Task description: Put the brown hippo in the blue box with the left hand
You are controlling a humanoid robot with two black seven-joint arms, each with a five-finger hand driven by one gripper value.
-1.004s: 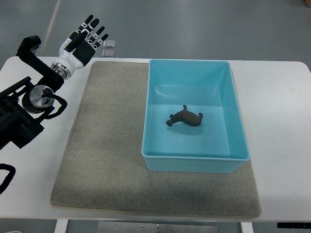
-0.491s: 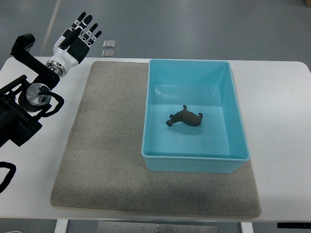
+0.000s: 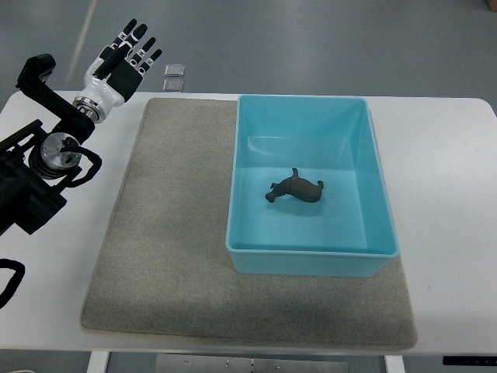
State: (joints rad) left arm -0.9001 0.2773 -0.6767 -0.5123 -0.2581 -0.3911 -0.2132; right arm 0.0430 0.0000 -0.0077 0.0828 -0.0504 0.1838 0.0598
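Observation:
The brown hippo (image 3: 296, 188) lies on the floor of the blue box (image 3: 307, 109), near its middle. The box stands on the right part of a grey mat (image 3: 171, 233). My left hand (image 3: 124, 58) is at the far left corner of the table, well away from the box, with its fingers spread and holding nothing. Its arm (image 3: 43, 163) comes in from the left edge. The right arm does not show.
The white table (image 3: 446, 202) carries the mat and box. Beyond the table's far edge, two small grey squares (image 3: 175, 76) lie on the floor near my left hand.
My left hand has moved a little up and to the left, away from the mat, then stayed still. The hippo and box have not moved.

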